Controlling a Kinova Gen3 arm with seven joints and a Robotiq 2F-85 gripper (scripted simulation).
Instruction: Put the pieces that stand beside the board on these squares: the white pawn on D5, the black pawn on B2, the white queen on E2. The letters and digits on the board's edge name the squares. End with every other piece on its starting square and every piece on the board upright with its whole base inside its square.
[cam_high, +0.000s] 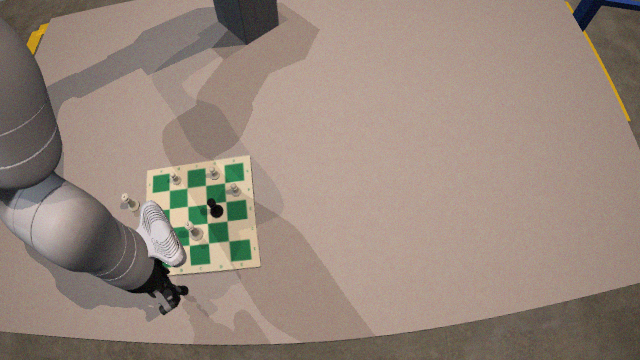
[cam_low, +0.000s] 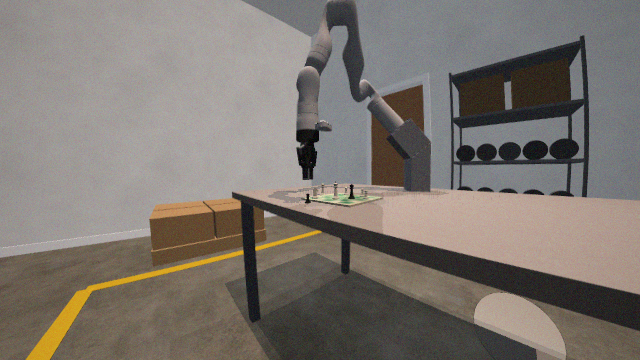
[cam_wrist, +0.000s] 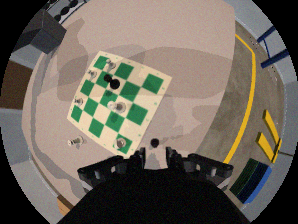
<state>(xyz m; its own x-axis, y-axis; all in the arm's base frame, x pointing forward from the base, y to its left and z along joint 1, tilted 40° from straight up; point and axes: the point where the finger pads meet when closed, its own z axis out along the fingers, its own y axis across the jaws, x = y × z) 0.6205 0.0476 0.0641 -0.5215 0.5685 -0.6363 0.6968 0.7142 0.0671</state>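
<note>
A black pawn obstructs passage between the chessboard and the table edge opposite the pedestal.

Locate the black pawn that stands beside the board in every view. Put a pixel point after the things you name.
Top: black pawn (cam_high: 183, 290) (cam_low: 307, 199) (cam_wrist: 155, 143) lower left, below the board's bottom edge.
Exterior: near centre, left of the board.
Wrist: below centre, right of the board.
Shared landmark: the green-and-cream board (cam_high: 218, 232) (cam_low: 346, 203) (cam_wrist: 130, 90).
</note>
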